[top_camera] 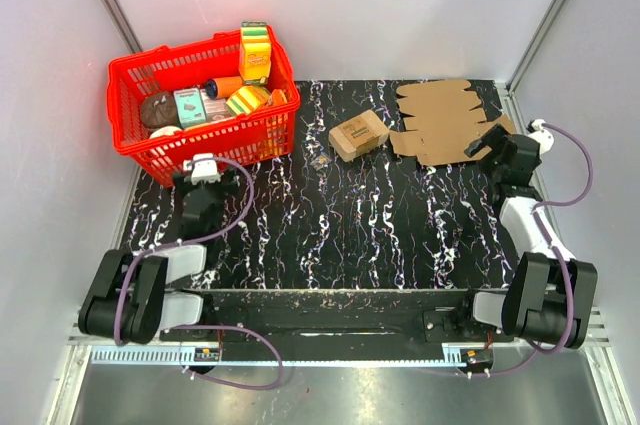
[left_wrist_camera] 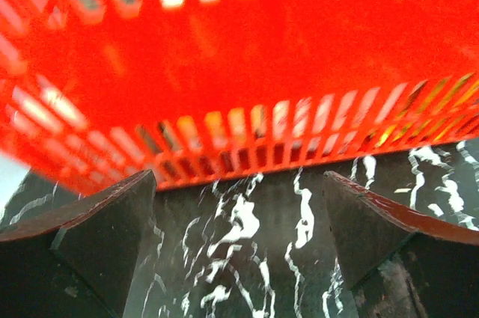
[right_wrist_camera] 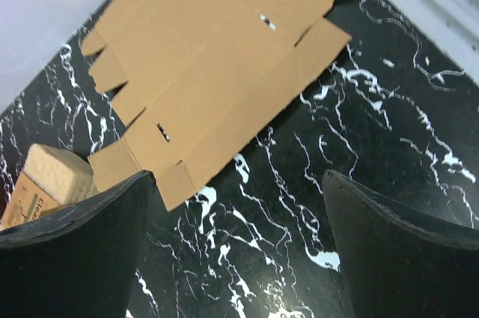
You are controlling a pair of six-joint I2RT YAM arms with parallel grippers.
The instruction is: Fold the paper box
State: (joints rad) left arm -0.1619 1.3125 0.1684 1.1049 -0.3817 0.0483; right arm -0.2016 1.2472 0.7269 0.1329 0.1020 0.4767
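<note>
My left end effector [left_wrist_camera: 239, 183] is spread wide with nothing between its fingers, close to the near wall of the red basket [left_wrist_camera: 224, 71] at the far left of the worktop [top_camera: 350, 235]. My right end effector [right_wrist_camera: 238, 179] is spread just as wide and holds nothing. It hangs by the near right corner of the paper box [right_wrist_camera: 217, 78], which lies flat and unfolded at the far right. A small printed cardboard box [top_camera: 358, 135] sits just left of the sheet.
</note>
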